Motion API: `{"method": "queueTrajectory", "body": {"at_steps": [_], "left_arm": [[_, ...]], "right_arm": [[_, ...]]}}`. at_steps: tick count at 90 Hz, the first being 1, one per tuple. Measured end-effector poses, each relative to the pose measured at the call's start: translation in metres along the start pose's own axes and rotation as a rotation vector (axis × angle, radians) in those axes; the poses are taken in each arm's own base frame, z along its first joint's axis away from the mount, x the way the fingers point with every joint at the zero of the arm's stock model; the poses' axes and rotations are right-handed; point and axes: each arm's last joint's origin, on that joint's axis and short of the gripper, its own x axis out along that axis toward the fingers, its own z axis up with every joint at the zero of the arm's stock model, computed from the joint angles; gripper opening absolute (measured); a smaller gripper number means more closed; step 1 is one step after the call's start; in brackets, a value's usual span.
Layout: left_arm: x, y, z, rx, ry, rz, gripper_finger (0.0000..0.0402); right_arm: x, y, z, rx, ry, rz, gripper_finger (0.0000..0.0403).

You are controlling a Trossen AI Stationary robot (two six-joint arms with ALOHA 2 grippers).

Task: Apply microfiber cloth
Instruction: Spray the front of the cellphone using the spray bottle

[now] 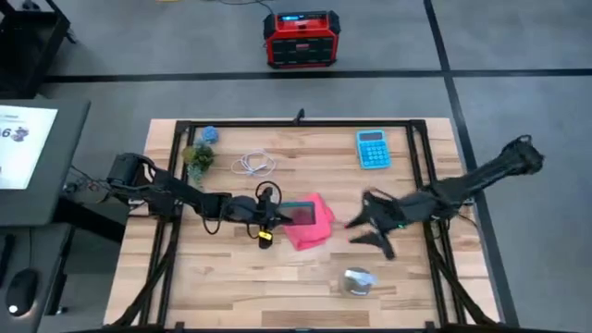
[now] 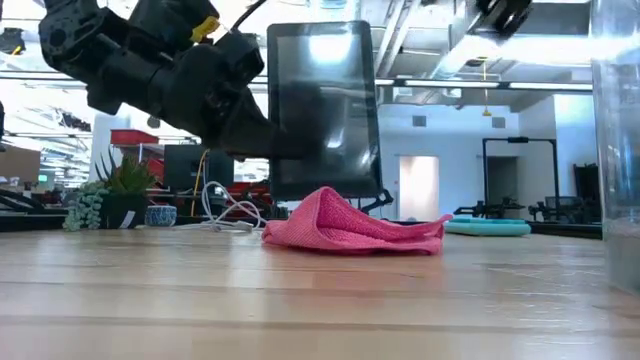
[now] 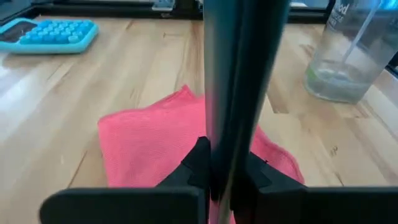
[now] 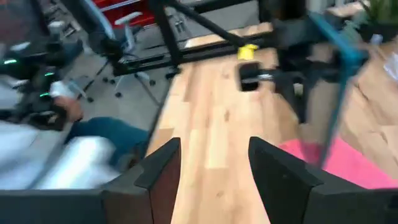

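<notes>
On the left of the table, the left gripper (image 1: 270, 215) is clenched on the dark phone (image 1: 302, 214), pinching it by its left edge so the slab stands upright on end; the low view shows the phone (image 2: 322, 110) lifted clear of the wood with its glossy screen facing the camera. Directly under and just beside it lies the microfiber cloth (image 1: 313, 225), a bright pink square slumped near the table's middle, its near part bunched into a low ridge (image 2: 350, 228) and not lying flat. In the left wrist view the cloth (image 3: 149, 146) spreads out beneath the phone's edge, with soft folds and a turned-over corner. It looks very light and limp, with a napped surface that should grip well, not slide, and nothing about it seems fragile; it will drape and sag wherever it is not supported, so a pinch on a flat patch would likely gather only a thin layer. The raised fold or a free corner on the side toward the right arm seems the best place to take hold. Further right, the right gripper (image 1: 370, 225) hovers above the wood near the cloth, its fingers (image 4: 163, 168) spread wide and holding nothing. The blue calculator (image 1: 373, 149) sits well apart at the far edge, and a clear cup (image 1: 357, 281) stands near the front.
</notes>
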Motion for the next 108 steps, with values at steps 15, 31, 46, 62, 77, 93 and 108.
{"method": "queueTrajectory", "body": {"at_steps": [15,31,46,62,77,93,108], "left_arm": [[0.0,0.002,0.001,-0.021,-0.011,0.08,0.0011],[0.001,0.0,0.006,-0.012,-0.042,0.071,0.0012],[0.003,-0.005,0.013,0.04,-0.056,0.048,0.0012],[0.005,-0.01,0.018,0.083,-0.053,0.033,0.0012],[0.005,-0.012,0.018,0.096,-0.049,-0.011,0.0012],[0.005,-0.011,0.017,0.122,-0.037,-0.001,0.0013],[0.005,-0.01,0.014,0.166,-0.005,0.039,0.0013]], "right_arm": [[0.001,0.054,0.008,-0.014,0.027,0.0,0.0161],[0.02,0.099,0.023,-0.026,0.132,-0.106,0.0155],[0.035,0.124,0.034,0.001,0.322,-0.29,0.015],[0.052,0.13,0.032,0.126,0.543,-0.491,0.015],[0.072,0.134,0.03,0.184,0.648,-0.496,0.0149],[0.084,0.123,0.031,0.331,0.644,-0.568,0.0115],[0.083,0.113,0.041,0.616,0.545,-0.667,0.0079]]}}
